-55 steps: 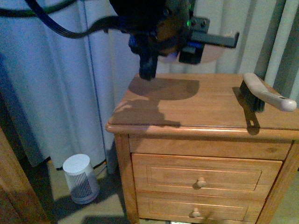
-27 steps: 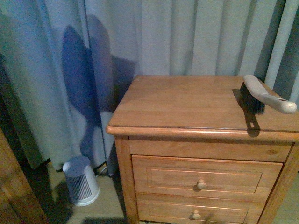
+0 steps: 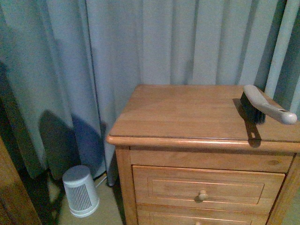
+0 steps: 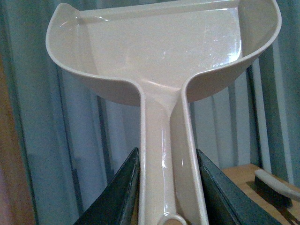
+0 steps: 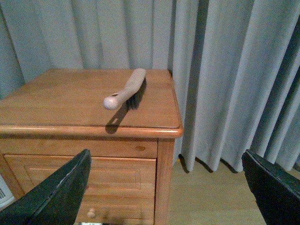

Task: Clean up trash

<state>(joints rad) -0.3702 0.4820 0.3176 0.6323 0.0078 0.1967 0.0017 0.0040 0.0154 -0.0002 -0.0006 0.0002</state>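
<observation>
My left gripper is shut on the handle of the pale pink dustpan, held up in front of the curtain; the pan looks empty. My right gripper is open and empty, in the air in front of the wooden nightstand. A hand brush with a pale handle and dark bristles lies on the nightstand top at its right side; it also shows in the right wrist view. The white paper wad is out of view. Neither arm shows in the front view.
A small white ribbed bin stands on the floor left of the nightstand. Grey-blue curtains hang behind. The nightstand has drawers with round knobs. Wooden floor lies right of the nightstand.
The left arm with the dustpan has left the front view, where it filled the top a second ago. The view has shifted slightly and the shadows on the curtain moved down.
</observation>
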